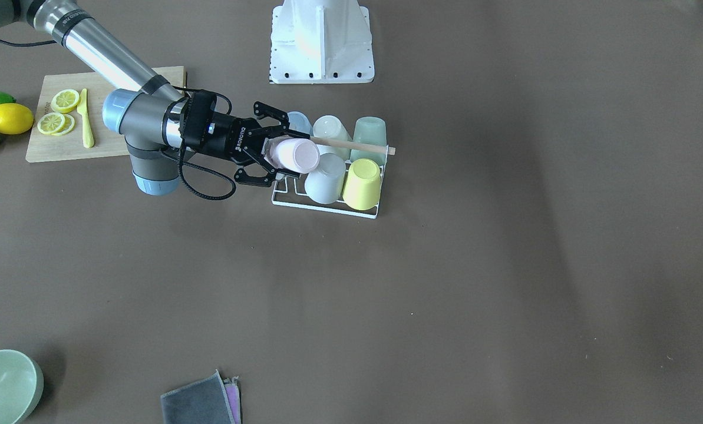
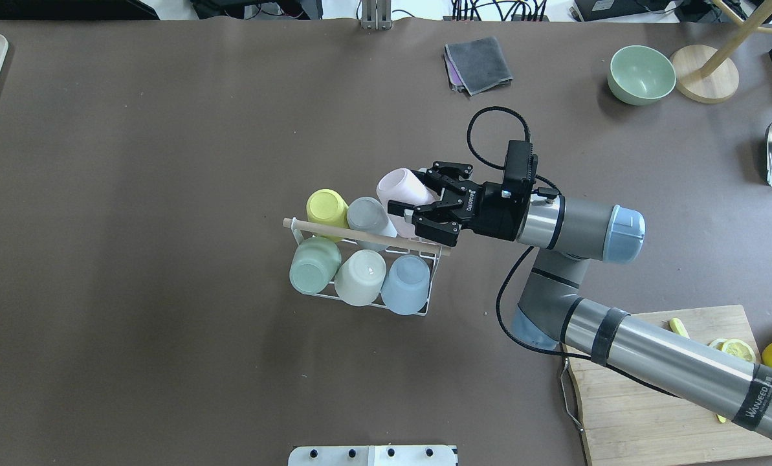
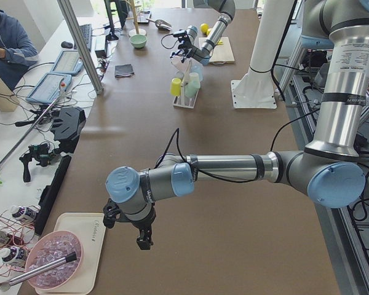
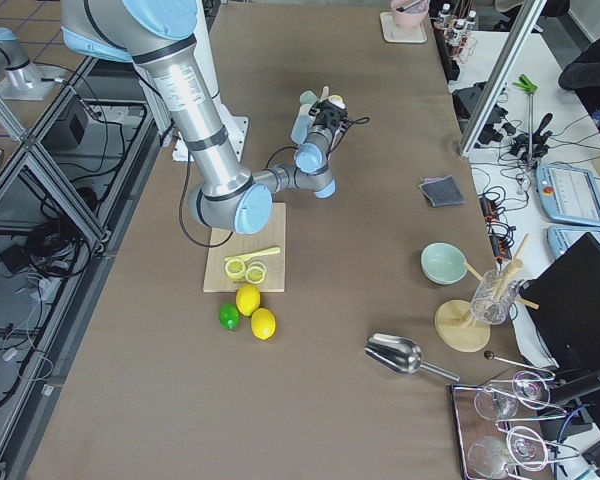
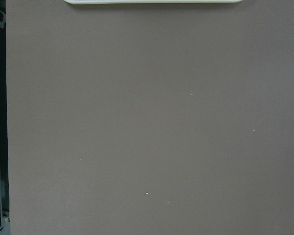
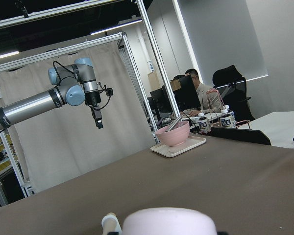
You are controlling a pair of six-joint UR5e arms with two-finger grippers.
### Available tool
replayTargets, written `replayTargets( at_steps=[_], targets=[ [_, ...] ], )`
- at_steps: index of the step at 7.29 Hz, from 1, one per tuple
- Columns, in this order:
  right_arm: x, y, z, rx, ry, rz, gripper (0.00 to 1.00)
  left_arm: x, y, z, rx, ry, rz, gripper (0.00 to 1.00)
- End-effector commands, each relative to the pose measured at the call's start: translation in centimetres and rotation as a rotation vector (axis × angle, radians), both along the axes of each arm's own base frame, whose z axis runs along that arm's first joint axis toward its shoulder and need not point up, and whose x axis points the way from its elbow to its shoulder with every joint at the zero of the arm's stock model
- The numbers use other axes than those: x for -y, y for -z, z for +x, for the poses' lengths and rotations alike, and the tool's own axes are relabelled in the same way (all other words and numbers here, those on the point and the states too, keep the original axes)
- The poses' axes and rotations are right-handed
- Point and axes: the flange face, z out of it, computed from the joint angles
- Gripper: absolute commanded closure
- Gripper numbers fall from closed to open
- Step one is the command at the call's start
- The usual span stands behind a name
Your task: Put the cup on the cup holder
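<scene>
Right wrist cam gives me little: only the top of the pink cup [image 6: 169, 221] at the frame's bottom edge, fingers out of shot. Left wrist cam shows bare table [image 5: 147, 147] and a sliver of tray [image 5: 152, 1]. I see the left gripper [image 3: 141, 236] hanging near the table's left end by that tray, too small to call open or closed. I read the right gripper [image 2: 424, 217] as clamped on the pink cup. The cup is upside down, tilted a little, at the cup holder [image 2: 428, 285], right end, far row, just beside the grey cup [image 2: 366, 213]. Can't tell if it sits on a prong.
</scene>
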Motion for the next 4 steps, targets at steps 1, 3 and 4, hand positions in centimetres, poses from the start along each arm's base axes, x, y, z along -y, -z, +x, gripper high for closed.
replayTargets(
  at_steps=[1, 3, 4],
  targets=[
    [0.0, -0.2, 0.1, -0.002, -0.002, -0.002, 1.0, -1.5, -0.7, 0.6, -0.065, -0.001, 0.025, 0.02],
    [0.0, -0.3, 0.1, -0.004, -0.002, -0.003, 1.0, -1.8, -0.2, 0.8, -0.083, 0.006, 0.058, 0.02],
    [0.0, -0.3, 0.2, 0.0, -0.002, 0.0, 1.0, -1.6, 0.9, 0.8, -0.081, 0.01, 0.074, 0.02]
  ],
)
